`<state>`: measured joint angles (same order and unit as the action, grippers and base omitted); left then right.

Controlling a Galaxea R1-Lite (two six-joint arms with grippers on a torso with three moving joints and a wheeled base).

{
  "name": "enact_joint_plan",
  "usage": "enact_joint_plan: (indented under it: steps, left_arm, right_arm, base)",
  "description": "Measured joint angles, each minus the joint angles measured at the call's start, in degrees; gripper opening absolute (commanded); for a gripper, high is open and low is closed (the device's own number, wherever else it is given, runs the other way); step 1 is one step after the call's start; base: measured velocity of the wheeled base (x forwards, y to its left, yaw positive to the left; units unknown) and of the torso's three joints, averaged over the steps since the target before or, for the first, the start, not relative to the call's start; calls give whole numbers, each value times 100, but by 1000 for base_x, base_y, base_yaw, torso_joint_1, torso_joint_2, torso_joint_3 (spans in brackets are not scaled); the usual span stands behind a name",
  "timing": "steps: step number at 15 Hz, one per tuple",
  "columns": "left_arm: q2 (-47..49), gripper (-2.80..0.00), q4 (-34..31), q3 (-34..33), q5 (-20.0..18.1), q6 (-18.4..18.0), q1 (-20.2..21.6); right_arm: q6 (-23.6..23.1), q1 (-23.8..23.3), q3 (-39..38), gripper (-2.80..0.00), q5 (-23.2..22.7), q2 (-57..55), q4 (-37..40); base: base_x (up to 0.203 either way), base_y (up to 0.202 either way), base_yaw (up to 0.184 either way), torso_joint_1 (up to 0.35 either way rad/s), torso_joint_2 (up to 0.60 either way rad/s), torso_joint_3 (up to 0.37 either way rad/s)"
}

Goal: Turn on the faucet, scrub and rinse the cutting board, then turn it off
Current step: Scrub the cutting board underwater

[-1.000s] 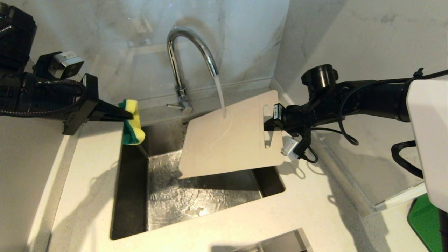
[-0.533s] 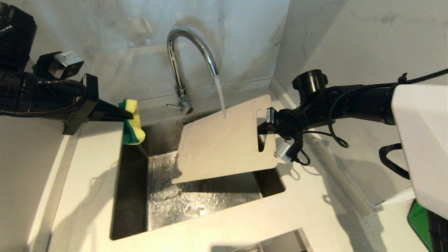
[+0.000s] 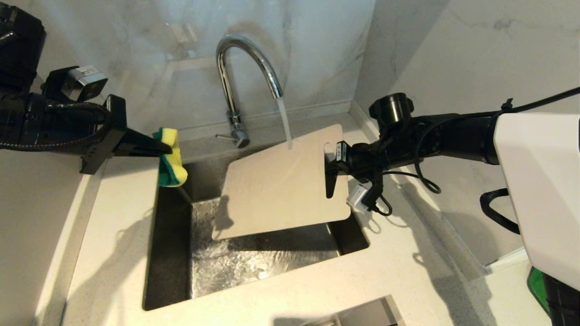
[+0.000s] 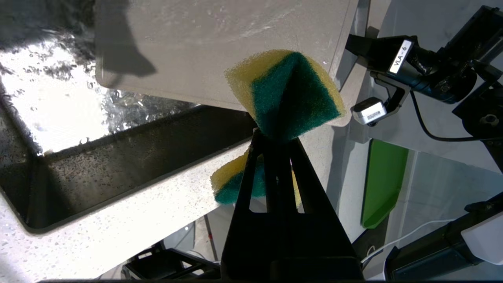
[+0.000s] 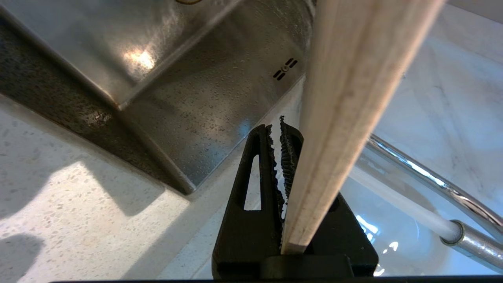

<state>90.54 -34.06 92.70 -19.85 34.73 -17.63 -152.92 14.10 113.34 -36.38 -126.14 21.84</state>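
Water runs from the chrome faucet (image 3: 247,68), whose side lever (image 3: 224,136) sticks out at its base, and lands on the far edge of the cutting board (image 3: 276,185). The cream board hangs tilted over the sink (image 3: 172,253), slot handle toward the right. My right gripper (image 3: 330,170) is shut on that handle end; in the right wrist view the board's edge (image 5: 346,98) runs up between the fingers of the right gripper (image 5: 279,133). Left of the sink, my left gripper (image 3: 158,147) is shut on a green-and-yellow sponge (image 3: 171,160), clear of the board. The left wrist view shows the sponge (image 4: 290,94) pinched at the left gripper's (image 4: 275,135) tips.
The steel basin is wet on its floor. White speckled counter (image 3: 113,213) surrounds the sink, with marble walls behind and at the right. A green object (image 3: 537,280) sits at the far right edge. The spout (image 5: 432,184) passes close to the board.
My right arm has carried the board leftward, so the stream now lands near its far edge close to the handle slot. The left arm and sponge have stayed put.
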Motion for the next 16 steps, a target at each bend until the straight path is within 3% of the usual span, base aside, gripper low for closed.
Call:
enact_joint_plan:
  steps: [5, 10, 16]
  left_arm:
    - [-20, -280, -22, -4, -22, 9, -17]
    - [-20, -280, -147, -20, -38, 86, -36]
    - [-37, -280, -402, 190, -63, 312, -389]
  right_arm:
    - [-34, 13, -192, -280, -1, 116, 32]
    - [-42, 13, -1469, -280, 11, 806, -52]
    - [475, 26, -3007, -280, -33, 1700, -1446]
  base:
    - [0, 0, 0, 0, 0, 0]
    - [0, 0, 0, 0, 0, 0]
    - [0, 0, 0, 0, 0, 0]
